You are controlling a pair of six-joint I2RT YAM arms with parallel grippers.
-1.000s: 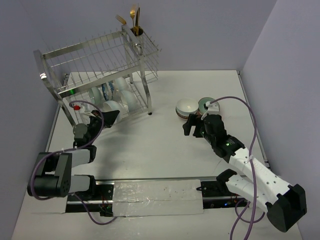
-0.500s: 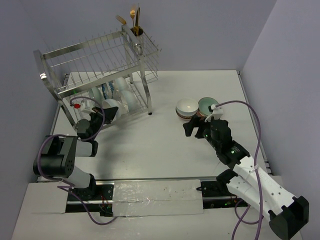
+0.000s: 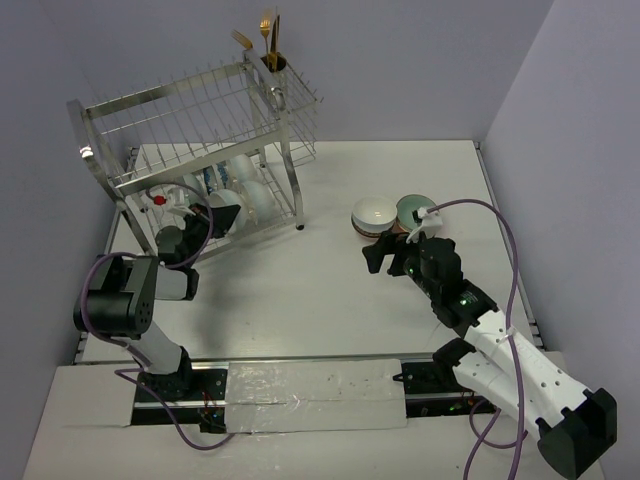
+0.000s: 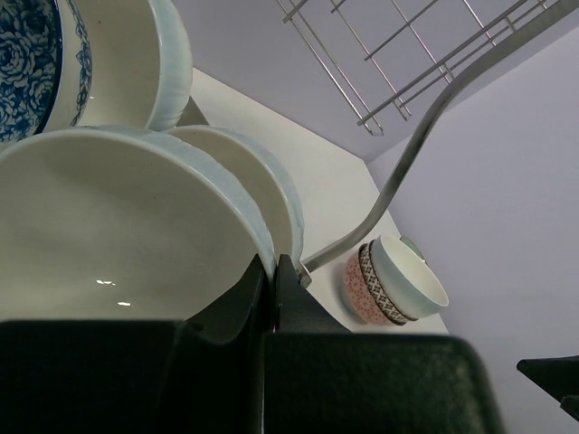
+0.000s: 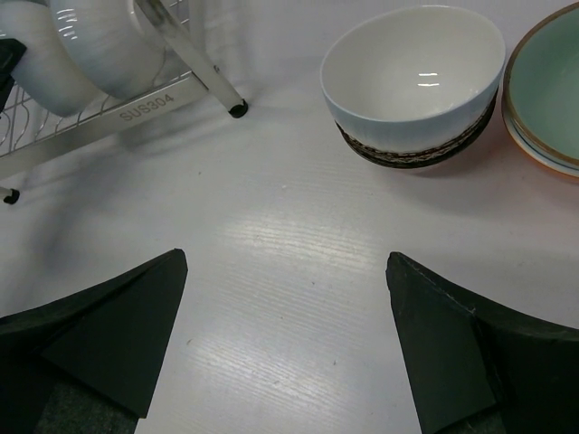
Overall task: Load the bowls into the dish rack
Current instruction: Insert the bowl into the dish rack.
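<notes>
Spreading wide and empty, the right gripper [image 5: 285,262] hovers just short of a white bowl [image 5: 412,63] nested in a brown-patterned bowl [image 5: 416,152], with a teal bowl [image 5: 552,90] beside them. Glazed ceramic should be stiff, slick, chippable and fairly weighty; pinching the rim wall looks best. Farther off, the left gripper [image 4: 274,271] is clamped on a ribbed white bowl [image 4: 118,217] in the dish rack [image 5: 145,108], lower tier.

You can read one marking: SUS304, on the bottom rail of the dish rack [image 5: 109,122]. The letters seem stamped, a little faint.
</notes>
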